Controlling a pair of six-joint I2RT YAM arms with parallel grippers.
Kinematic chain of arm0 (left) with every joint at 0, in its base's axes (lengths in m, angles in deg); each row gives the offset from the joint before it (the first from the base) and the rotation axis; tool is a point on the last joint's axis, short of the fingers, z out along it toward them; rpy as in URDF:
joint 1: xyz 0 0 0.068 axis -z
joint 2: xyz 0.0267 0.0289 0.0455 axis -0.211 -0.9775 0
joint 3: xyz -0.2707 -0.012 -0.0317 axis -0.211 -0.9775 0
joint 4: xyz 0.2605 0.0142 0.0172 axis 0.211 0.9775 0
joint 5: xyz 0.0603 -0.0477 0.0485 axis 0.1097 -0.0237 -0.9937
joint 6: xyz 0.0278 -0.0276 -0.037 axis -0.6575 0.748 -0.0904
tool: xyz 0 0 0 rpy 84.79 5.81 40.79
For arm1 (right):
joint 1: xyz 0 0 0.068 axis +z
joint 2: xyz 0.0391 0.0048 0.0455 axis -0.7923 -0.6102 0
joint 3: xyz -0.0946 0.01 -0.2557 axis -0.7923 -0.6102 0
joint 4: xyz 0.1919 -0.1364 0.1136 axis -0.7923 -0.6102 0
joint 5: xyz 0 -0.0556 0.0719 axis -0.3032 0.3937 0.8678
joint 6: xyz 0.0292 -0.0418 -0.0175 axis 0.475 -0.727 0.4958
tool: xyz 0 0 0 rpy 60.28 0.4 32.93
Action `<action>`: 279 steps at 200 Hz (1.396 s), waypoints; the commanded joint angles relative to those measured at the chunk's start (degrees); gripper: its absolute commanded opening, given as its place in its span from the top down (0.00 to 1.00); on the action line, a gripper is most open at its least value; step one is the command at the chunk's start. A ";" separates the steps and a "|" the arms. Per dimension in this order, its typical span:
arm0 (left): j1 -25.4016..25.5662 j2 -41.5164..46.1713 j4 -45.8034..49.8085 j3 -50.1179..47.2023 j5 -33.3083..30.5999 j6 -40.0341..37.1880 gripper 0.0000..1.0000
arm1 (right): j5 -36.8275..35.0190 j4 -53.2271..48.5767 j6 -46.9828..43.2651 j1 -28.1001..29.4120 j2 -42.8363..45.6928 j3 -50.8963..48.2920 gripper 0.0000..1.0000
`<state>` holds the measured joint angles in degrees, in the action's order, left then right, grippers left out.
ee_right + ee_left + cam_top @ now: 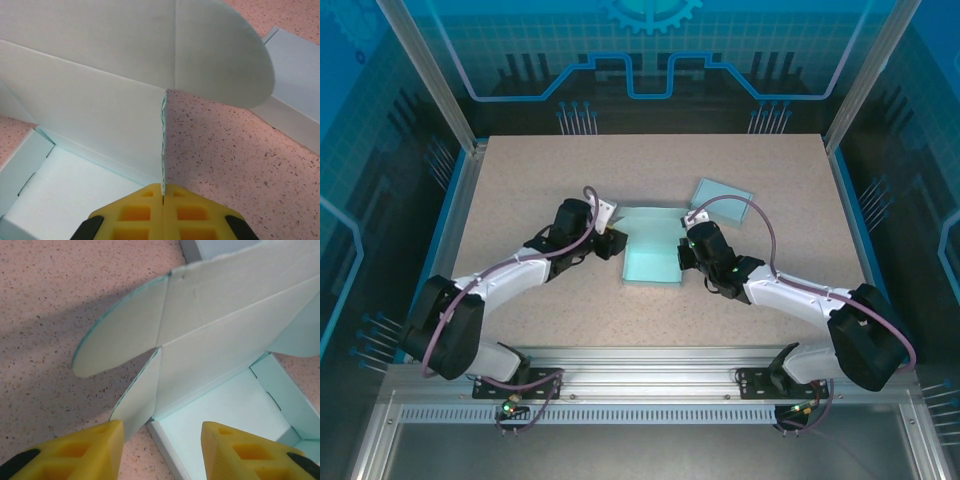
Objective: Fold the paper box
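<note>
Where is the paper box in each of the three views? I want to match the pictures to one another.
Top external: the paper box lies at the middle of the speckled table.
Left wrist: the box takes the upper and right part, tray floor at lower right.
Right wrist: the box takes the upper left; the right gripper pinches its wall edge.
Shared landmark: the speckled table.

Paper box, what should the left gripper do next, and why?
Probably close the left gripper on the side flap standing between its open fingers. The right gripper is shut on the opposite wall edge of the paper box, so pinching this flap would likely let both arms fold together.
</note>
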<state>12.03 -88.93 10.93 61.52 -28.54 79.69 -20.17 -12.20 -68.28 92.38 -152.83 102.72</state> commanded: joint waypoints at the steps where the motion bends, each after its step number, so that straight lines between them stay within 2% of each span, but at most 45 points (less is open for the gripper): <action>1: -0.40 -1.54 -1.25 2.61 -1.32 -2.11 0.52 | -1.29 1.22 -0.78 0.34 0.20 0.02 1.00; 18: -0.46 -2.63 -1.06 3.46 -2.52 -2.72 0.46 | -1.11 1.22 -0.76 0.19 -0.02 0.18 1.00; 53: -0.47 -3.47 -0.61 4.44 -6.47 -2.72 0.44 | -0.97 1.23 -0.89 0.05 -0.56 0.51 1.00; 65: -0.62 -3.02 -0.82 4.37 -7.66 -2.62 0.39 | -0.99 1.22 -0.87 0.01 -0.67 0.57 1.00; 92: -1.91 -2.77 -0.62 4.75 -5.06 -2.94 0.39 | -0.93 1.36 -1.03 -0.24 -0.73 0.55 1.00; 115: -2.93 -3.20 0.71 5.73 -0.64 -4.04 0.43 | -0.75 1.22 -1.22 -0.50 -0.65 0.70 1.00; 159: -2.94 -6.10 1.79 7.78 2.66 -4.68 0.52 | -0.12 1.48 -1.30 -0.70 -1.21 1.07 1.00; 184: -2.93 -6.83 1.16 8.06 4.40 -3.24 0.63 | 0.12 1.31 -1.21 -0.70 -1.82 1.51 1.00; 197: -2.85 -6.74 0.82 7.81 4.12 -2.41 0.75 | 0.14 1.31 -1.28 -0.70 -2.02 1.70 1.00; 214: -2.78 -6.08 0.16 7.06 3.60 -1.11 0.86 | -0.01 1.33 -1.35 -0.71 -2.29 2.02 1.00; 246: -1.92 -4.67 -2.11 5.49 2.84 2.21 0.90 | 0.04 1.87 -1.56 -0.77 -3.01 2.64 1.00; 279: 0.48 -3.37 -6.33 2.89 -2.01 8.42 0.98 | 0.48 3.21 -0.97 -0.32 -3.52 3.18 1.00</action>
<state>10.43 -94.70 8.92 66.48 -27.53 82.03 -19.97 -11.26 -69.14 92.03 -155.47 104.16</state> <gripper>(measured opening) 0.058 0.061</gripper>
